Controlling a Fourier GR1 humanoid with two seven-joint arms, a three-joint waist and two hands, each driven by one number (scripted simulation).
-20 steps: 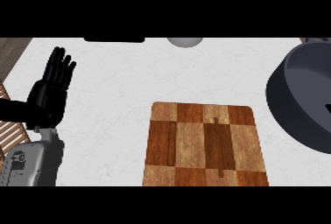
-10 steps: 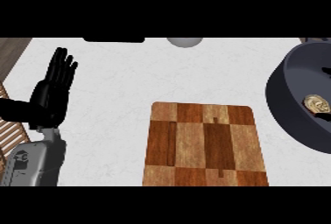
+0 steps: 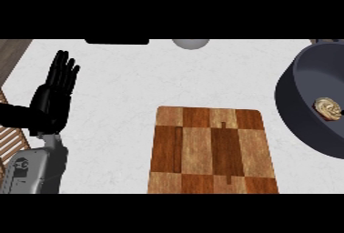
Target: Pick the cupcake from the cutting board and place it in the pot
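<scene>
My left hand [image 3: 52, 98] shows at the left of the frame, fingers straight, held together and pointing toward the top edge, thumb out to the side. It rests above the white counter [image 3: 128, 82], touching nothing. Its grey forearm [image 3: 33, 170] comes in from the lower left corner.

My right hand shows only as a black fingertip at the right edge, beside the cupcake.

The cutting board [image 3: 211, 150] lies low in the centre, a checker of dark and light wood, well apart from my left hand.

The pot [image 3: 306, 109], dark and round, sits at the right edge, partly cut off by it. The cupcake [image 3: 328, 109] lies inside the pot, near the frame's right edge, its pale brown top showing.

A grey rounded object [image 3: 191, 43] sits at the top centre, with a black object [image 3: 118, 41] to its left; I cannot tell what either is.
</scene>
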